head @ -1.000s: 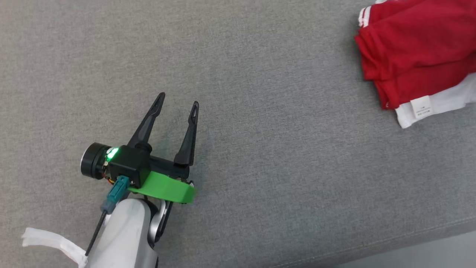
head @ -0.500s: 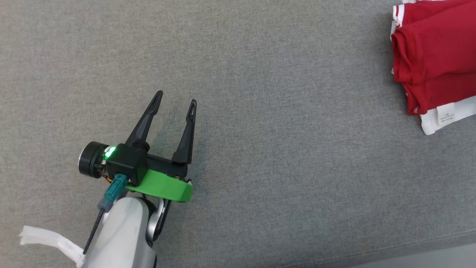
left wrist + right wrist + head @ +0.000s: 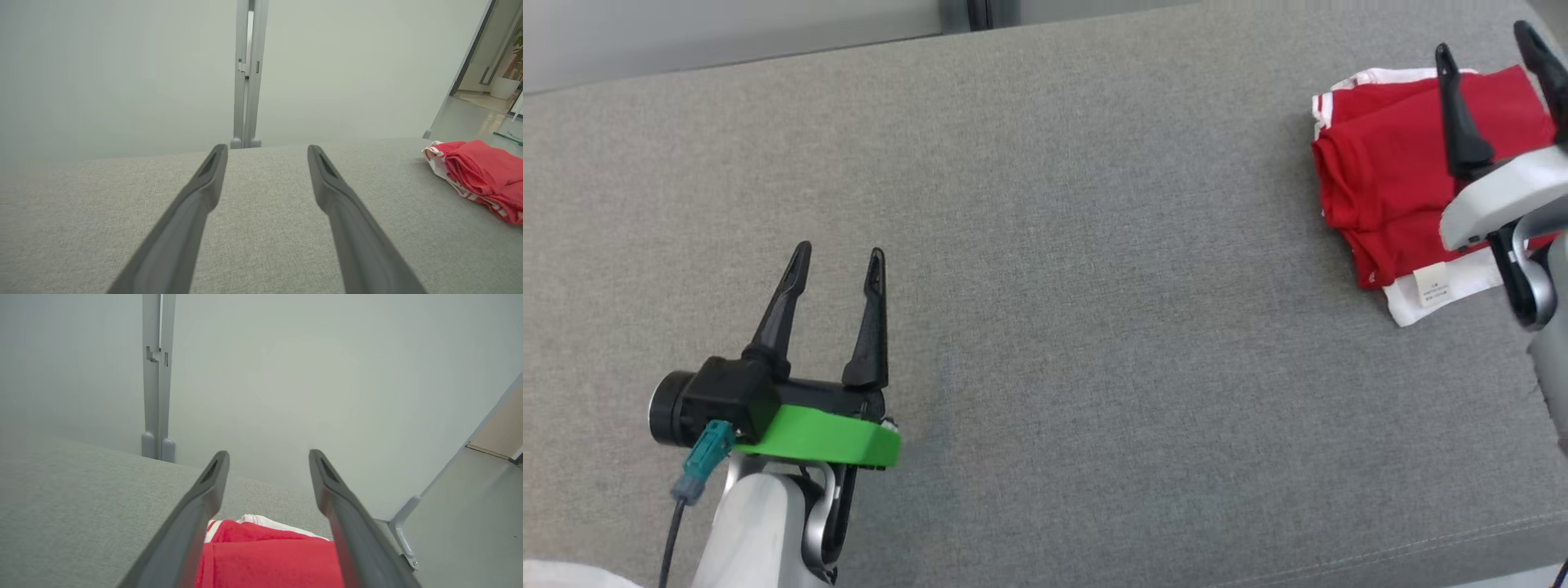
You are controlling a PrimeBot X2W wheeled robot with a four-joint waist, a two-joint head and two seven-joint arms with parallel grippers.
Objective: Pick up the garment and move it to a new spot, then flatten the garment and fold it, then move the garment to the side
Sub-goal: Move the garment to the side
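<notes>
The garment (image 3: 1388, 188) is red with white trim and a white label, and it lies folded at the far right of the grey cushioned surface (image 3: 1094, 327). My right gripper (image 3: 1484, 39) hovers over the garment's right part, open, with nothing between its fingers. Its wrist view looks down on the red garment (image 3: 269, 555) below the spread right gripper (image 3: 269, 453). My left gripper (image 3: 840, 250) stands open over bare grey fabric at the lower left, far from the garment. The left wrist view has the left gripper (image 3: 267, 148) empty and the garment (image 3: 482, 171) off to the right.
The surface's front edge runs along the lower right, its back edge along the top, where a pale wall and a grey post (image 3: 247, 73) stand. Floor (image 3: 470, 522) lies beyond the right end. A white strip (image 3: 572, 576) shows at the bottom left.
The head camera has shifted, bringing the back edge into view. My right gripper has come into the picture, open above the garment. The garment stays folded as before.
</notes>
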